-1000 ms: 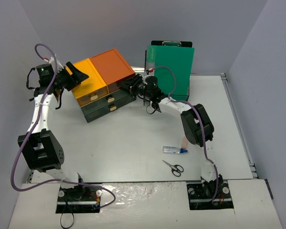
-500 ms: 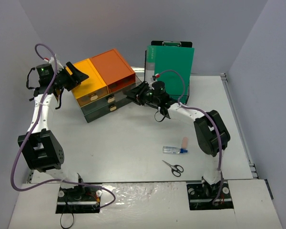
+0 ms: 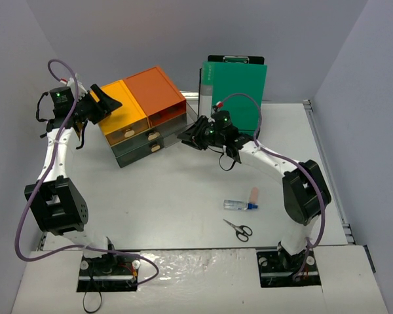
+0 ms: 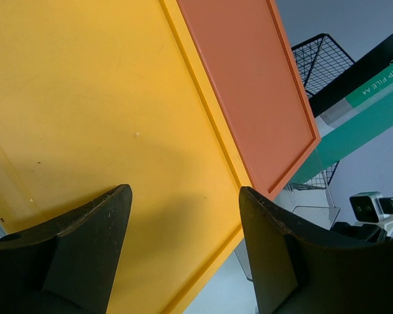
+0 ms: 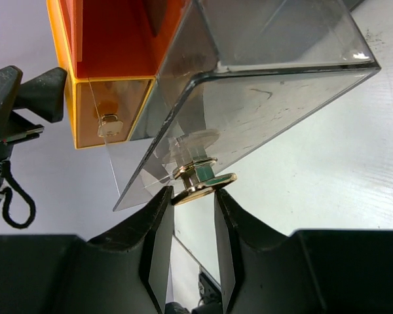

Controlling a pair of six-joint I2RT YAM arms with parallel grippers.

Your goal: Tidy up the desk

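Observation:
The white desk [image 3: 170,190] carries a dark drawer unit [image 3: 134,147] with a yellow and an orange top. My right gripper [image 3: 191,139] is at the unit's right front. In the right wrist view its jaws [image 5: 194,194] are shut on the gold knob [image 5: 203,182] of a clear grey drawer [image 5: 262,104], which stands pulled out. My left gripper [image 3: 109,101] hovers open over the yellow top [image 4: 98,111], with nothing between its fingers [image 4: 98,222].
A green clip file [image 3: 236,91] leans upright in a black wire rack [image 3: 202,82] to the right of the unit. A small white tube [image 3: 239,205], a pinkish stick [image 3: 253,194] and scissors [image 3: 238,229] lie on the desk near the right arm's base.
My right gripper has drawn back from the drawer unit toward the right, and the clear drawer has come out with it. The left arm has not moved.

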